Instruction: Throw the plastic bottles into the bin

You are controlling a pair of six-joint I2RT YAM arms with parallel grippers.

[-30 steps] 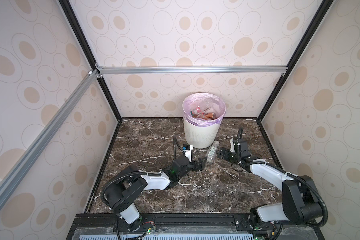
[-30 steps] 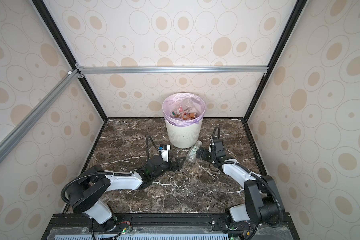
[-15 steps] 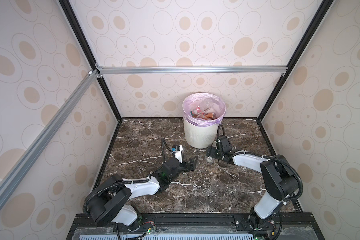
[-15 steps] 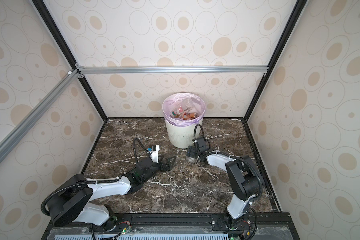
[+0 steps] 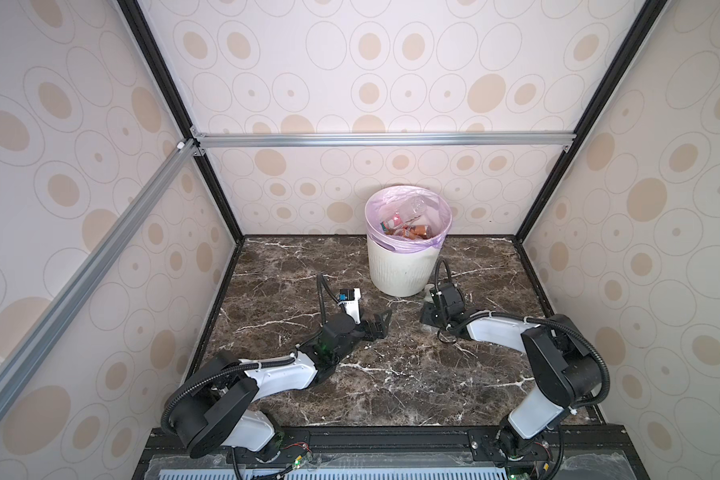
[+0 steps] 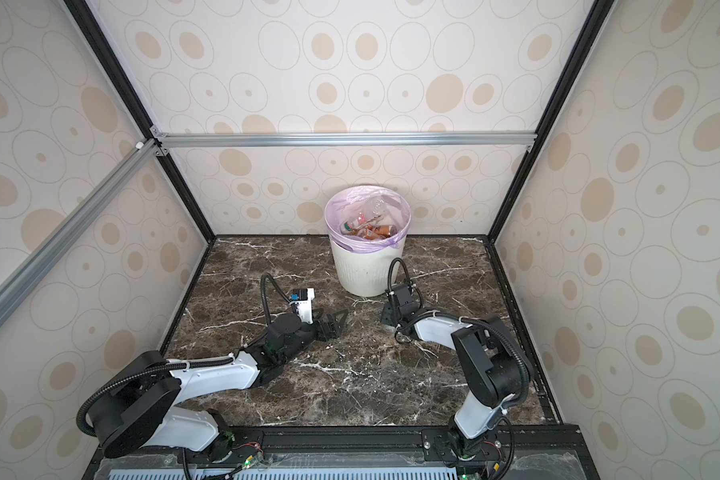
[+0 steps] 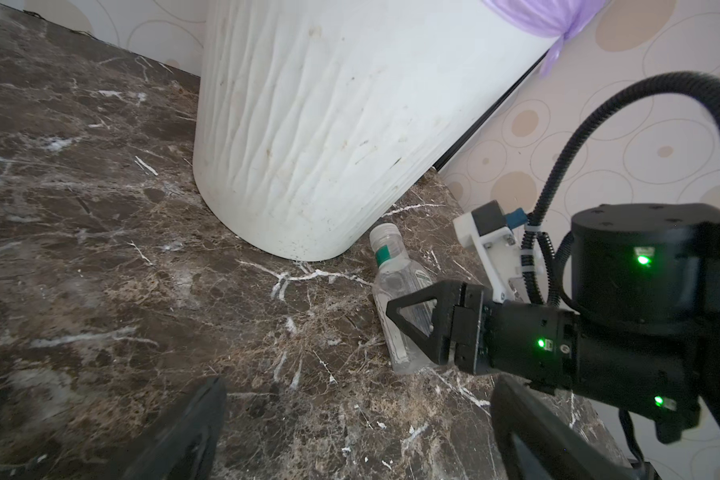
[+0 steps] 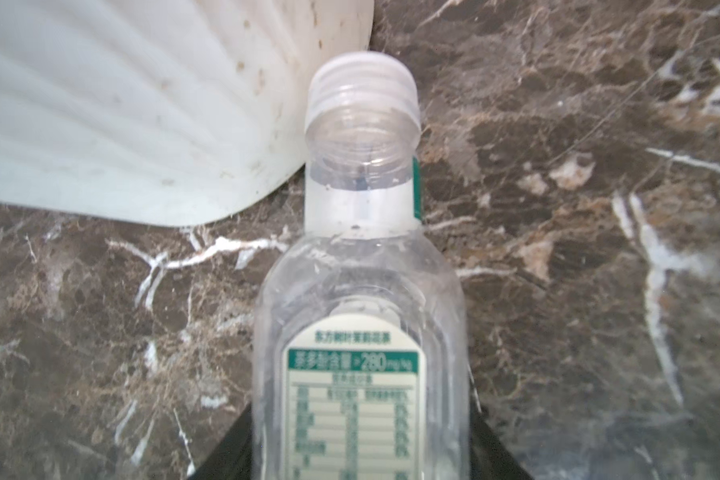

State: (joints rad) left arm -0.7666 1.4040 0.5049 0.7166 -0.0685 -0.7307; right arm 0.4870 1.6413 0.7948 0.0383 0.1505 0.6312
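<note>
Bin [image 5: 400, 270]: off-white, ribbed, lilac liner, upper centre of both top views
Bottles in bin [image 5: 410, 229]: several, clear and brown-orange, piled inside
Clear bottle [image 8: 362, 316]: green-white label, lying on the marble tabletop [image 5: 350, 395], cap end just beside the bin's base
Right gripper [image 5: 427, 319]: jaws drawn in narrow, clamped on the clear bottle's body
Left gripper [image 5: 381, 323]: jaws spread wide, empty, left of centre, apart from the bottle

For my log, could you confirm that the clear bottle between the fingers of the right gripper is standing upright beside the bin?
Not quite: the clear bottle between the fingers of the right gripper is lying on its side beside the bin, its cap end toward the bin's base. The left wrist view shows this.
</note>
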